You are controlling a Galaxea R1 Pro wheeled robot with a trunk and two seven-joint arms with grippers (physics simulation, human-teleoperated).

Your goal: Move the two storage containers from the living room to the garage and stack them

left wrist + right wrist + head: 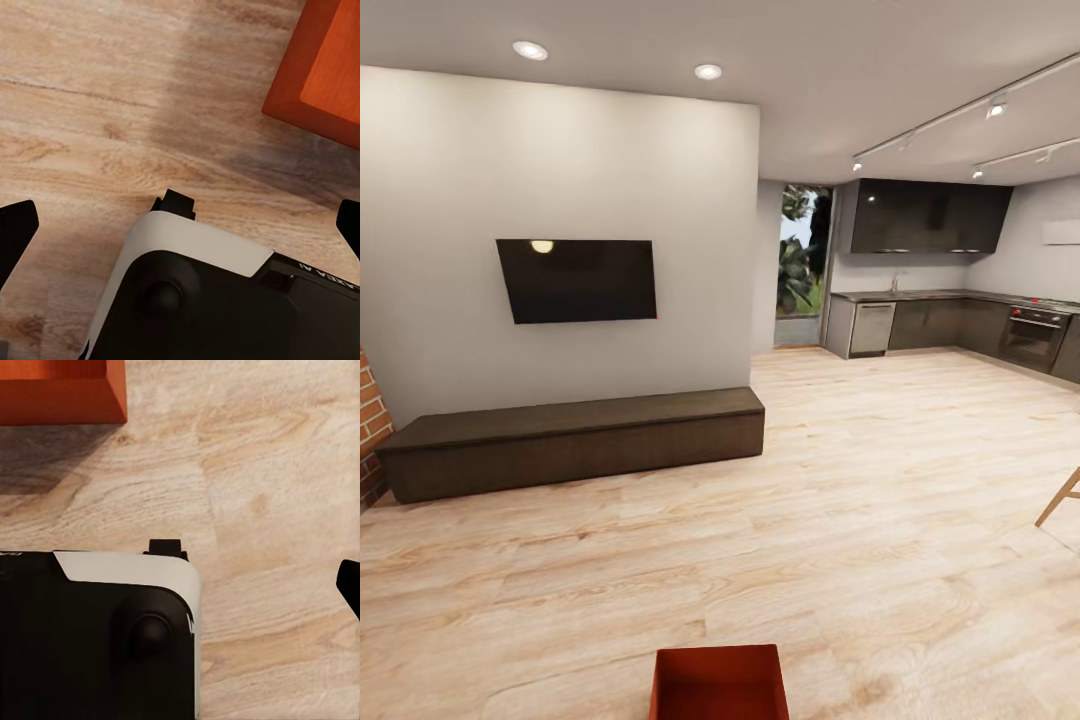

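Pale wood-plank flooring (880, 500) runs across the whole living room and on into the kitchen at the far right without a break; grain and knots are plain in both wrist views. White wall ahead carries a black TV (578, 280), turned off, with a ceiling light reflected in its upper edge. Below it a long low dark-brown cabinet (575, 440) stands on the floor against the wall. Brick fireplace edge (370, 425) shows at far left, just beside the cabinet's end. Recessed ceiling lights above; track lights over the kitchen. Kitchen: grey base cabinets (930, 325), dark upper cabinets (930, 215), oven (1032, 335). A tall glazed opening (802, 265) between the wall and the kitchen shows greenery outside. A wooden furniture leg (1060, 497) enters at the right edge.

Storage container (720, 683): orange-red, open top, sits on the wood floor at the bottom centre of the head view, directly ahead of the robot base, well apart from the cabinet. One corner shows in the left wrist view (319, 71) and one in the right wrist view (60, 390), with a soft shadow beside it on the planks.

Left gripper (180, 225): dark fingertips at opposite edges of the frame, spread wide, grasping nothing. Right gripper (352, 585): one fingertip visible, so jaw state cannot be told. Robot base (202, 300) lies below both cameras.
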